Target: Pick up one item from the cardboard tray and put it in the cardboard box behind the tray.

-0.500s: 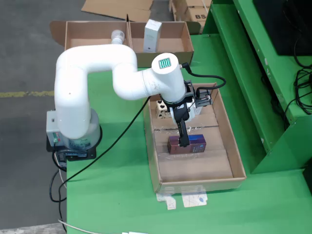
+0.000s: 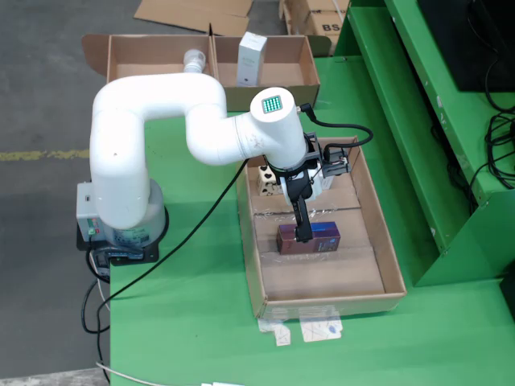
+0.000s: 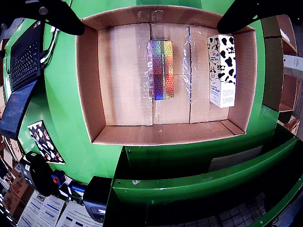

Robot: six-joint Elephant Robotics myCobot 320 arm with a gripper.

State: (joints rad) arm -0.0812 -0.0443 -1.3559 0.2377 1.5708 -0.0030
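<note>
Above the iridescent box, gripper wide open, empty.

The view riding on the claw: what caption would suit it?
Open claw above a cardboard tray holding a shiny rainbow-patterned box and a cow-print carton.

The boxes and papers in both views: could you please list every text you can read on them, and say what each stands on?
"BS": on a stacked carton at the top of the view from above; the rest is cut off.
Cow-patterned box: printed lines, too small to read.
Iridescent box: one line along its edge, blurred.
White carton in the rear box: print unreadable.
Paper sheets on the table: too small.
</note>
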